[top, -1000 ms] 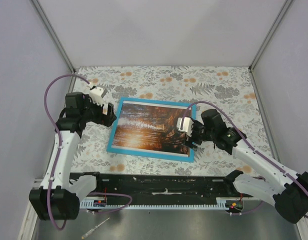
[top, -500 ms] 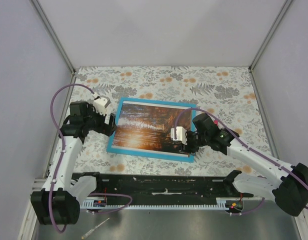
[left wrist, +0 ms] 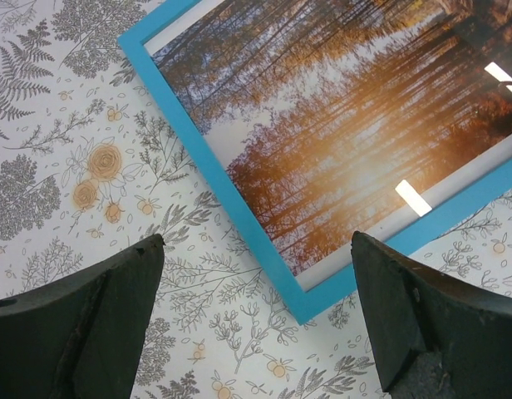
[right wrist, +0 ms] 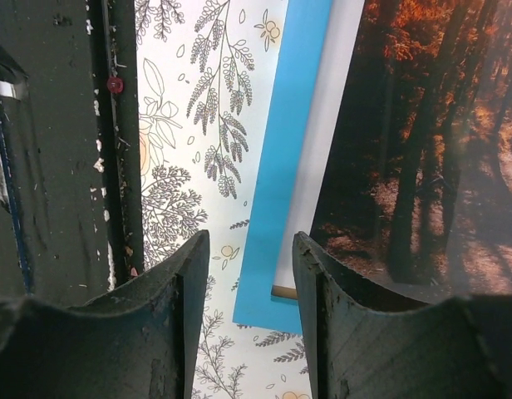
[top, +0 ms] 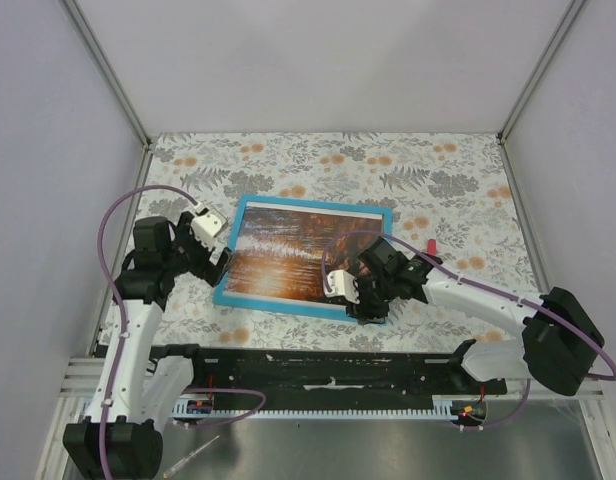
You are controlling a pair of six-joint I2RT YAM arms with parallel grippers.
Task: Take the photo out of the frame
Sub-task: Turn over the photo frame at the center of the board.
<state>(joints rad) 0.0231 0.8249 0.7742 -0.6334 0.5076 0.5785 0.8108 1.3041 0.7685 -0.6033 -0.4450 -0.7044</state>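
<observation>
The blue frame (top: 226,270) lies flat on the floral cover, with the autumn forest photo (top: 288,255) inside it. My left gripper (top: 220,262) hovers wide open at the frame's near-left side. In the left wrist view the frame corner (left wrist: 310,303) and the photo (left wrist: 347,116) lie ahead of the open gripper (left wrist: 256,332). My right gripper (top: 371,305) is over the near-right corner. In the right wrist view its jaws (right wrist: 249,249) stand a narrow gap apart above the frame corner (right wrist: 281,199), gripping nothing. A thin brown strip shows under the photo (right wrist: 422,150) at that corner.
The black base rail (top: 328,368) runs along the table's near edge, close beside the right gripper, and shows in the right wrist view (right wrist: 48,150). Pale enclosure walls with metal posts (top: 108,70) bound the floral cover (top: 388,170). Purple cables loop off both arms.
My right gripper has moved left and nearer, from the frame's right edge to its near-right corner, and its jaws have narrowed. The left arm has dropped slightly nearer, still wide open.
</observation>
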